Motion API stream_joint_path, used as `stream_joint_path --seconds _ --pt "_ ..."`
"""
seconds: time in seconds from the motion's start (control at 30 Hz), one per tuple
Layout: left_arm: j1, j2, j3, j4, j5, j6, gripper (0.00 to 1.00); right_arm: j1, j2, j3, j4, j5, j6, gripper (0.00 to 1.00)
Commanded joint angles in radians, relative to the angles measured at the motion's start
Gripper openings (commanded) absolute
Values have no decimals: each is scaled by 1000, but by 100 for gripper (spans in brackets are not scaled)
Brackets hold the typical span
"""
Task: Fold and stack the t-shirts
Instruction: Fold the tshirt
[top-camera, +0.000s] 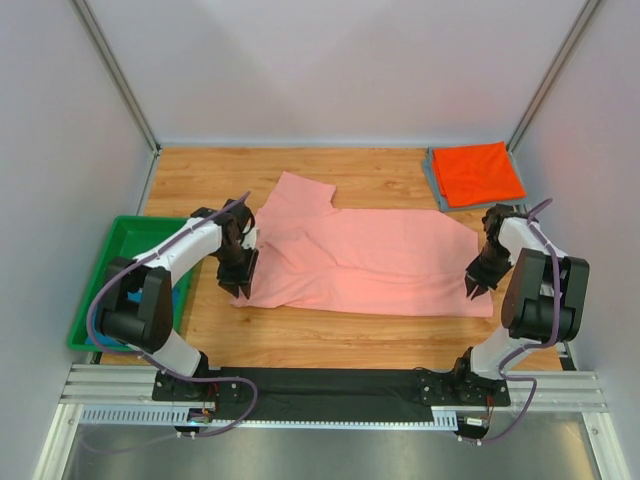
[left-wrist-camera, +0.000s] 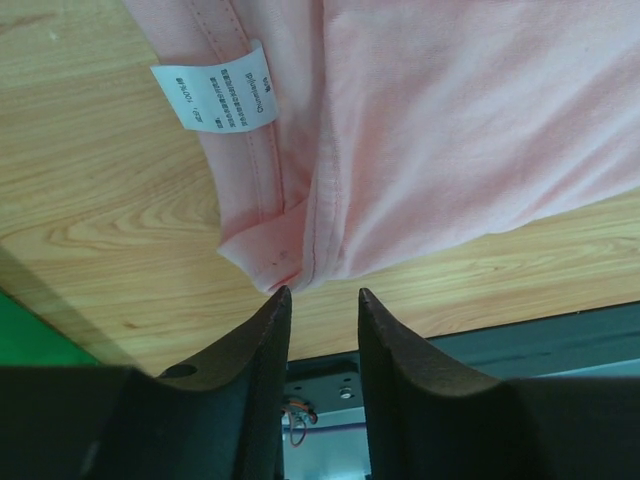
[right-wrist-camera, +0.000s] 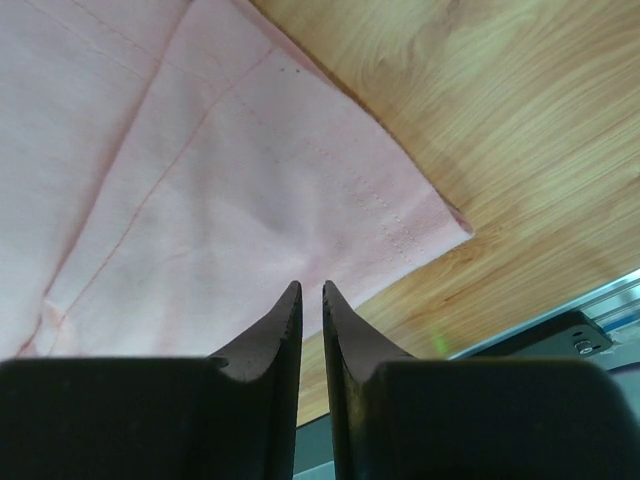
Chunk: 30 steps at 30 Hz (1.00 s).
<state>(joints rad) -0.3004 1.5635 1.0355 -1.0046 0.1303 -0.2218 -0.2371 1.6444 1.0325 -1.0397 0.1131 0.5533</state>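
Left pincer: fingers apart, nothing between them; tips just at a doubled-over corner of the salmon-pink t-shirt, at its near left end.
Right pincer: fingers almost together, only a thin slit left; tips at the shirt's near right hem; cannot tell whether cloth is nipped.
Salmon-pink t-shirt: spread flat across the middle of the counter, one sleeve pointing to the far side.
Care label: white, printed, sewn at a seam, lying mostly on the pink cloth, only its end over the wood, close to the left pincer.
Orange-red t-shirt: folded, at the far right corner of the counter, apart from the pink one.
Grey t-shirt: folded under the orange-red one, only its left and near edges showing.
Green bin: at the counter's left side, beside the left arm.
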Motion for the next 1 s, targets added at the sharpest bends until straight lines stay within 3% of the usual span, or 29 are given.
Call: stream_joint_path --seconds 0.0,0.07,0.23,0.4,0.53,0.67,0.77,0.8,0.83,0.97 --pt "4 15 11 9 15 30 37 -1 14 -29 56 25 19 15" --pt "6 39 12 8 8 33 32 -2 34 -37 73 49 16 15" --pt "15 90 14 15 -12 30 0 -7 71 -32 95 140 -10 15" --pt "21 130 26 9 -64 10 0 -10 55 -35 101 168 -19 14" --pt "21 132 61 -11 -198 6 0 -10 58 -45 104 172 -32 14" --pt "21 112 115 -29 -207 -20 2 -10 52 -57 113 180 -52 14" --pt "21 96 127 -23 -88 -16 12 -13 51 -60 113 168 -55 15" --pt "21 87 112 -16 13 -8 23 -11 46 -60 113 163 -56 15" --pt "21 79 100 -12 52 1 27 -13 45 -61 113 161 -56 15" --pt "21 76 49 -6 121 6 35 -16 37 -60 116 168 -62 14"
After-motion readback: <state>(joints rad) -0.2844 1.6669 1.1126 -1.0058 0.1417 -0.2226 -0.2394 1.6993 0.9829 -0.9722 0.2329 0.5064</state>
